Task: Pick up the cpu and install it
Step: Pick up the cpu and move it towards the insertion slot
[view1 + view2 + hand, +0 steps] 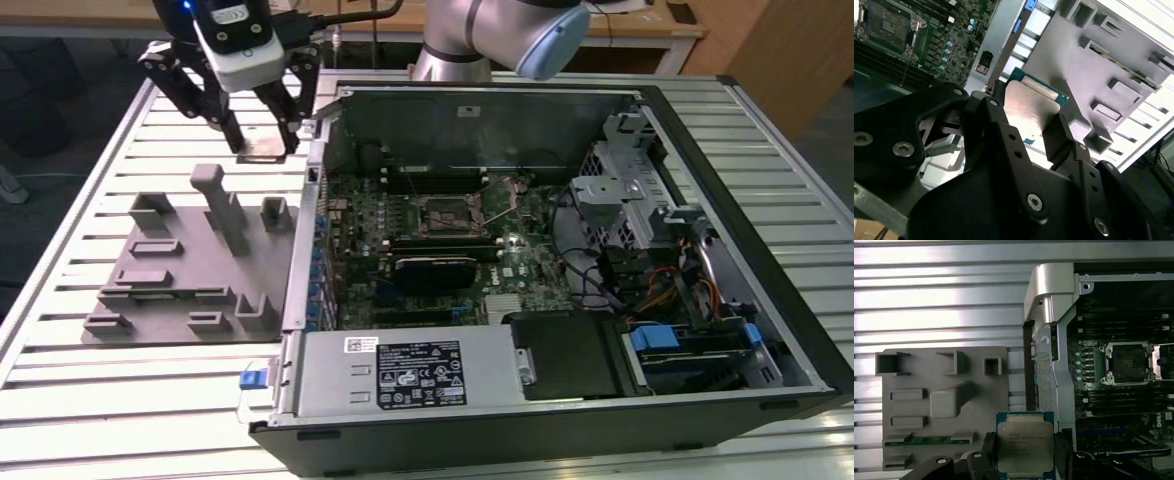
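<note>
The cpu, a flat square chip with a silvery top plate and a green rim, is clamped between my gripper's two black fingers. In the exterior view the gripper hangs above the slatted table just outside the open computer case, at the exterior view's upper left, with the cpu held level at the fingertips. The second wrist view shows the cpu from beneath, between the fingers. The open socket on the motherboard sits inside the case, apart from the gripper, and appears in both wrist views.
A grey moulded fixture with posts and slots lies on the table beside the case, under and in front of the gripper. The case's metal side wall stands between gripper and motherboard. A power supply box and cables fill the case's near side.
</note>
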